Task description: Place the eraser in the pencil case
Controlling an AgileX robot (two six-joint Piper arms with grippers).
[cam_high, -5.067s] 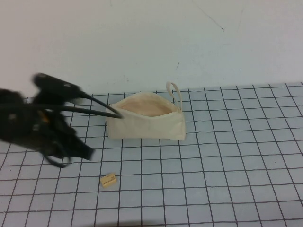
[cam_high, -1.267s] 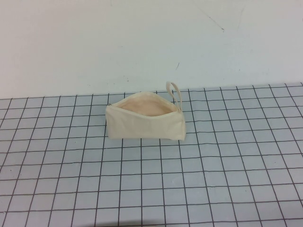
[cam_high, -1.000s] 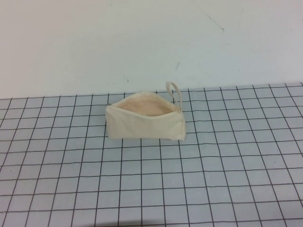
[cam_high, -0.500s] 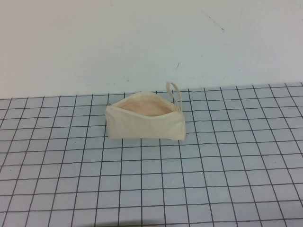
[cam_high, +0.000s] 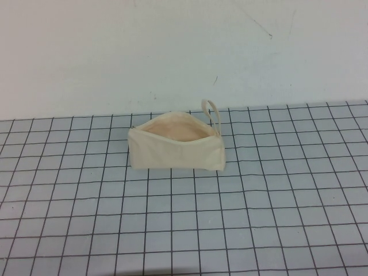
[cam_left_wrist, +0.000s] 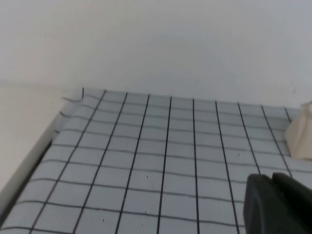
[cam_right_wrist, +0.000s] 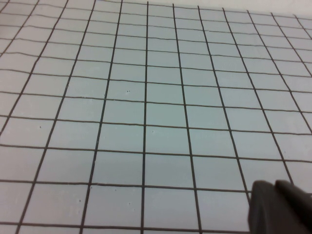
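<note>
The cream pencil case [cam_high: 177, 150] stands on the grid mat, mouth open upward and showing peach lining, with its loop strap [cam_high: 211, 112] at the right end. The eraser shows in no view. Neither arm is in the high view. My left gripper [cam_left_wrist: 271, 178] is shut and empty, high over the mat to the left of the case, whose corner shows in the left wrist view [cam_left_wrist: 301, 136]. My right gripper [cam_right_wrist: 275, 185] is shut and empty over bare mat.
The grey grid mat [cam_high: 259, 218] covers the table up to a white wall [cam_high: 172, 46] behind the case. The mat's far left corner [cam_left_wrist: 66, 101] curls up slightly near the table edge.
Since 5.1 s ago my left arm has drawn back out of the high view, and the eraser no longer lies on the mat in front of the case. Nothing on the mat has moved in the last second.
</note>
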